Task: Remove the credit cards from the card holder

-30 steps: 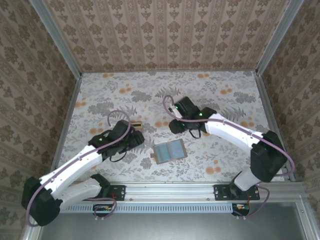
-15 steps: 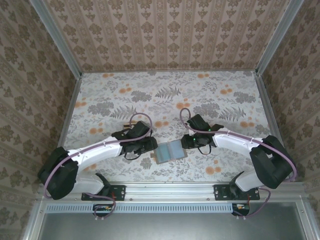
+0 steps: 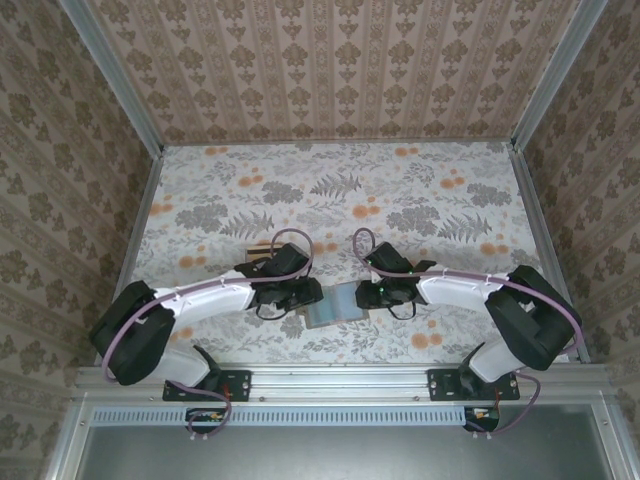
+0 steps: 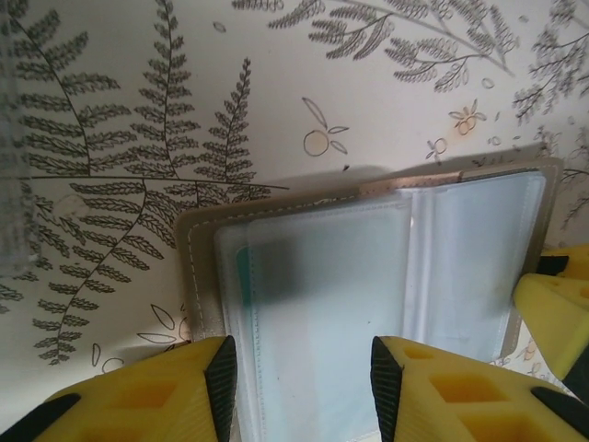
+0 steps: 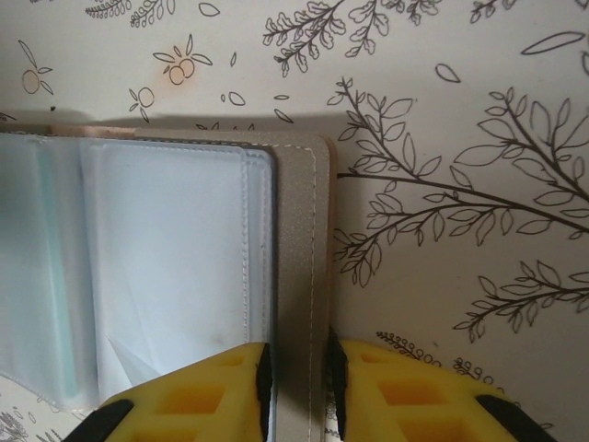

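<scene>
The card holder [image 3: 338,305] lies open and flat near the table's front edge, its blue-grey lining and frosted pockets facing up [image 4: 368,267] [image 5: 166,249]. A teal edge of one of the credit cards [image 4: 241,276] shows through the left pocket. A thin tan strip [image 4: 414,181] peeks out along the holder's far edge. My left gripper [image 3: 312,296] [image 4: 304,387] stands open over the left panel, one pad at its outer edge and one near the fold. My right gripper [image 3: 366,294] [image 5: 296,387] has closed on the holder's grey-brown right border, a pad against each side of that strip.
A clear plastic tray [image 3: 262,249] with tan contents sits just behind my left arm; its edge [image 4: 7,184] shows at the left of the left wrist view. Patterned walls with metal rails enclose the flowered table [image 3: 340,190].
Both arms have come down to the card holder, the left from its left side and the right from behind it. Both sets of jaws have narrowed. The holder has shifted slightly to the left.
</scene>
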Tool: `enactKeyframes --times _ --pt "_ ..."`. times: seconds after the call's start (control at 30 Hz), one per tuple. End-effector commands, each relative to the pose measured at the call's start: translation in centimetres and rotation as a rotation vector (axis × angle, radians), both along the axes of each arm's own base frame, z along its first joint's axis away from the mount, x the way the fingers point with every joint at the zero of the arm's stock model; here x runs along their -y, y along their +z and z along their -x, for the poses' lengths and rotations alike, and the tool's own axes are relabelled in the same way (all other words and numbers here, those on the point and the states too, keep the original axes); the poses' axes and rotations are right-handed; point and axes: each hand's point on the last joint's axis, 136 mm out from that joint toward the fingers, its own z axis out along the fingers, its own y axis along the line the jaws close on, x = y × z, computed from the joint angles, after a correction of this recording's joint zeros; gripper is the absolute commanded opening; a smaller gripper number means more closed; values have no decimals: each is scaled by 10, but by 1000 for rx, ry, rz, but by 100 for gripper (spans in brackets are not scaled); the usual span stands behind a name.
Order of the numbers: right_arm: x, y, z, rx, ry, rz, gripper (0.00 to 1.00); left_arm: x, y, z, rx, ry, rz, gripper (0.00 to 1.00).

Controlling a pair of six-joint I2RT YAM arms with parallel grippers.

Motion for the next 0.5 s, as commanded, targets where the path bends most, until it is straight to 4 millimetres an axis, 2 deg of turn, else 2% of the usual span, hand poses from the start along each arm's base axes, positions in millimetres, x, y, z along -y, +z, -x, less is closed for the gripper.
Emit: enactKeyframes --times 0.0,0.2,0.47 --pt "1 -5 12 -42 -15 -2 28 2 -4 5 -17 -38 -15 44" --pt "-1 -6 14 -47 -14 1 29 -2 -10 9 -39 -40 -51 43" --pt "-5 -7 14 -54 -5 1 29 17 -8 8 -25 -94 4 41"
